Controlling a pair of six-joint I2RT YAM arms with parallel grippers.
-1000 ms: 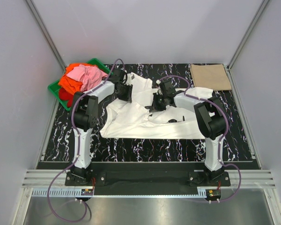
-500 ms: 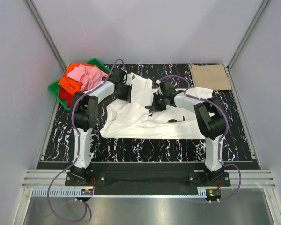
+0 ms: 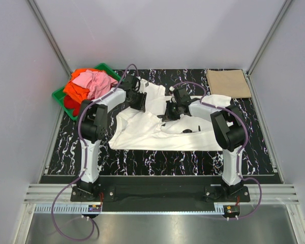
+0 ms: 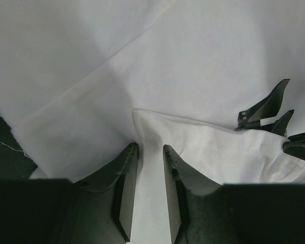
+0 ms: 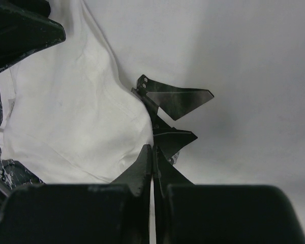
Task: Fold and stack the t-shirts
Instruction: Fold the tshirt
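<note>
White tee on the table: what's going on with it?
Both arms work the white t-shirt, crumpled mid-table. The right gripper is shut on a raised fold of it; the left gripper stands open over its far-left part. A flat tan piece of cardboard lies far right; other t-shirts fill the green crate.

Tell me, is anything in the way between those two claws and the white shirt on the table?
Nothing visible. Both are right at the white t-shirt: the left gripper sits with its jaws slightly apart over a fold, and the right gripper is shut, seemingly pinching the cloth's edge.
</note>
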